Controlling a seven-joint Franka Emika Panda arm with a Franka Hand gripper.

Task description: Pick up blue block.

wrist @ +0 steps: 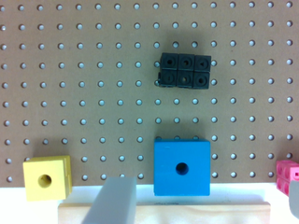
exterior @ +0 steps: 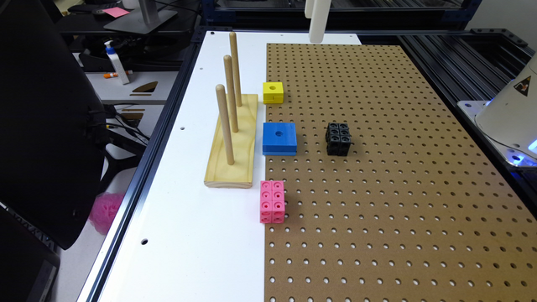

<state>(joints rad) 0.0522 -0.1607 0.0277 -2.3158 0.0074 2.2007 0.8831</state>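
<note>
Near to far in your exterior view: pink block (exterior: 272,201) sits closest to the camera, on the pegboard's (exterior: 398,188) edge where it meets the white table (exterior: 188,235). Just past it, at about 11 o'clock, is the wooden peg stand (exterior: 233,142) on the white table, three upright pegs in a row.

Blue block (exterior: 279,139) lies flat on the pegboard, round hole up, just beside the stand at its 3 o'clock, with a narrow gap between them. Black block (exterior: 338,139) sits at the blue block's 3 o'clock, well apart from it. Yellow block (exterior: 273,92) is at the blue block's 12 o'clock, farther back, also hole up and near the stand.

The arm's white part hangs at the far edge of the board, well away from every block.

In the wrist view you get the blue block (wrist: 182,168) between the yellow block (wrist: 46,178) and the pink block (wrist: 286,174). Two grey fingers show, far apart, blurred. The jaws are open; nothing is held.
</note>
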